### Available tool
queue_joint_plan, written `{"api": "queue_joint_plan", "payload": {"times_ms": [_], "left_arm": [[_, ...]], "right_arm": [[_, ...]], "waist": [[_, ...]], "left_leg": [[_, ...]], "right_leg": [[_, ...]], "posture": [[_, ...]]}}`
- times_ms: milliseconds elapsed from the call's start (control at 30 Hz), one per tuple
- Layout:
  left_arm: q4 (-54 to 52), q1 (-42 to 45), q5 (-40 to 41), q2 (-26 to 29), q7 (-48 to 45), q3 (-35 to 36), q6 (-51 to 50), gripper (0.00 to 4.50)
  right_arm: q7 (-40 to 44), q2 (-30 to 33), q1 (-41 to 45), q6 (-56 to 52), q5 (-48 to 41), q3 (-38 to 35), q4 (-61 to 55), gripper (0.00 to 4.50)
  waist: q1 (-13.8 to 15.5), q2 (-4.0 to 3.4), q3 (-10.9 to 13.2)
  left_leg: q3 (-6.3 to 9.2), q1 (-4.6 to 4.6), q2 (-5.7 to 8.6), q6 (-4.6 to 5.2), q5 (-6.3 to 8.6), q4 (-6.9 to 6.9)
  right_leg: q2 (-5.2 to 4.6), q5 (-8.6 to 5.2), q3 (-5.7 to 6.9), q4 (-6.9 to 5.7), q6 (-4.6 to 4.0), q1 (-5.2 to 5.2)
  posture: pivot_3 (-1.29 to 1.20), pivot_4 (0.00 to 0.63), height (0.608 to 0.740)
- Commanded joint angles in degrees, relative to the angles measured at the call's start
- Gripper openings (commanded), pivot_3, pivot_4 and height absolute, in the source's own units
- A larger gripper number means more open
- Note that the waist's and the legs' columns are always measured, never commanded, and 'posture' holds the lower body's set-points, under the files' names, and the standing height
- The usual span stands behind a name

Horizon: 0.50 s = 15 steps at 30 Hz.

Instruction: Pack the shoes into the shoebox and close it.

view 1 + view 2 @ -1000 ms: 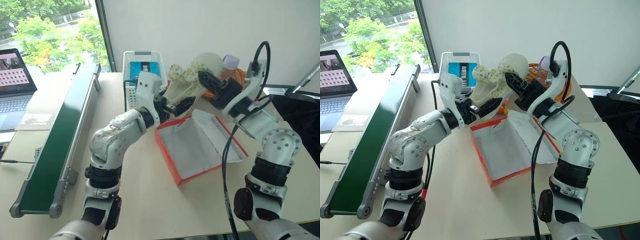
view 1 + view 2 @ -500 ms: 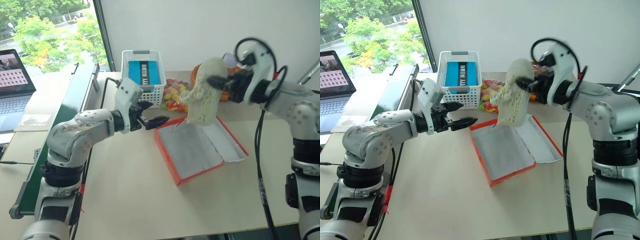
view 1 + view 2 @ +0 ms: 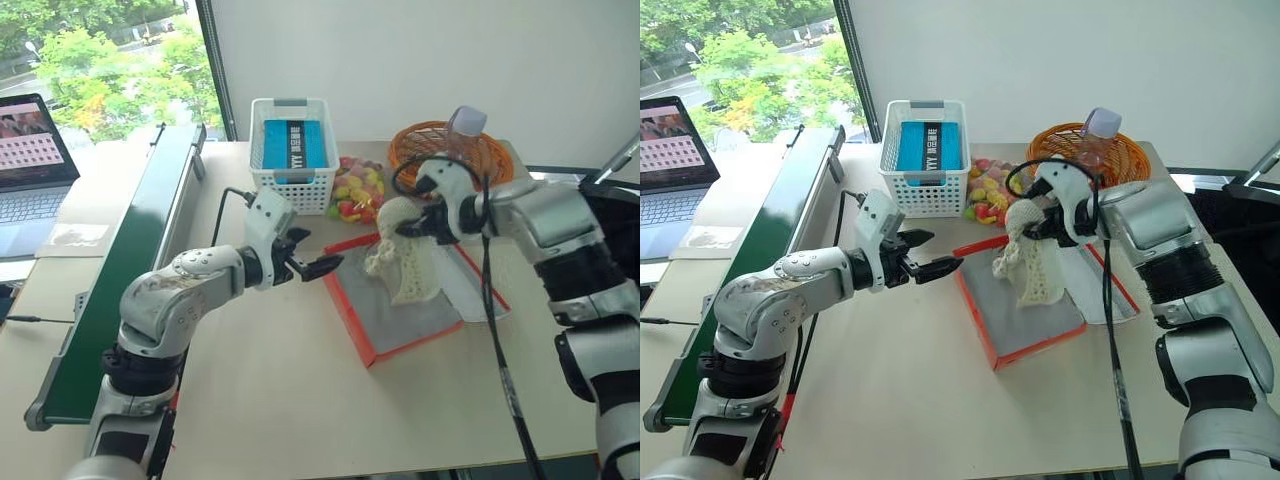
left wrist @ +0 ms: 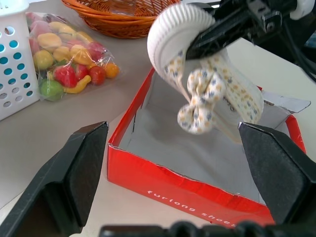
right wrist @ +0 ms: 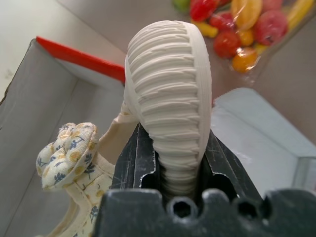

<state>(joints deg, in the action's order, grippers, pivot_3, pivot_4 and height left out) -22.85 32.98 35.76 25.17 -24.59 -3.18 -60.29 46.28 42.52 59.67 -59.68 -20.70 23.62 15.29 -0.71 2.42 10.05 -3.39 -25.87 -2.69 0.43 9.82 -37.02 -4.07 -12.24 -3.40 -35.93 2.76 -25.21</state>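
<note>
My right gripper [image 5: 173, 163] is clenched on the shoes [image 3: 1032, 262], both fingers [image 5: 133, 163] pinching the ribbed sole at one end. The pair hangs toe-down over the shoebox [image 3: 1025, 345], floral bow [image 4: 197, 111] dangling; I can't tell if the lower tips touch the box's white floor. The shoebox sits open near the middle of the tabletop [image 3: 910, 400], toward its right edge, lid flap [image 3: 478, 296] lying flat on the box's right side. My left gripper [image 3: 930, 268] is released, fingers spread wide, empty, hovering just beside the box's left wall, apart from it. At the tabletop's far edge: white basket [image 3: 292, 192] holding a blue box [image 3: 295, 148], a bag of toy fruit [image 3: 355, 190] beside it, wicker basket [image 3: 440, 145] toward the far right corner. Green conveyor [image 3: 130, 270] runs along the left edge, laptop [image 3: 35, 160] beyond it.
</note>
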Motion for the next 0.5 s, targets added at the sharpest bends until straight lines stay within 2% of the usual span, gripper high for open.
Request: {"api": "queue_joint_plan", "payload": {"times_ms": [33, 267, 500], "left_arm": [[-2.16, -0.64, -0.6, -0.9, 1.39, 0.41, 0.46, 4.5], [-2.41, -1.46, -1.29, -2.54, 2.96, -0.09, 0.65, 4.5], [-2.49, -1.13, -1.87, -4.05, 3.7, -0.58, 0.45, 4.5]], "right_arm": [[4.75, 2.06, 1.84, -2.95, 0.59, -0.11, -4.1, 0.43], [6.95, 3.69, -2.42, -5.99, 2.34, 1.96, -7.07, 0.43], [5.29, 0.6, -5.21, 2.39, 10.8, 5.82, 6.02, 0.43]], "waist": [[-0.04, 0.0, 0.0], [0.0, 0.01, 0.0], [-0.01, 0.01, -0.01]], "left_leg": [[0.0, 0.0, 0.0, 0.0, 0.0, 0.0], [0.01, 0.03, 0.0, 0.0, 0.0, -0.03], [0.01, 0.05, 0.03, 0.0, 0.0, -0.08]], "right_leg": [[-0.01, 0.0, 0.0, 0.0, 0.0, -0.01], [0.0, 0.0, 0.0, -0.06, 0.0, 0.02], [-0.01, 0.0, 0.01, -0.07, 0.0, 0.06]], "posture": [[0.0, 0.15, 0.74], [0.0, 0.15, 0.74], [0.0, 0.15, 0.74]]}}
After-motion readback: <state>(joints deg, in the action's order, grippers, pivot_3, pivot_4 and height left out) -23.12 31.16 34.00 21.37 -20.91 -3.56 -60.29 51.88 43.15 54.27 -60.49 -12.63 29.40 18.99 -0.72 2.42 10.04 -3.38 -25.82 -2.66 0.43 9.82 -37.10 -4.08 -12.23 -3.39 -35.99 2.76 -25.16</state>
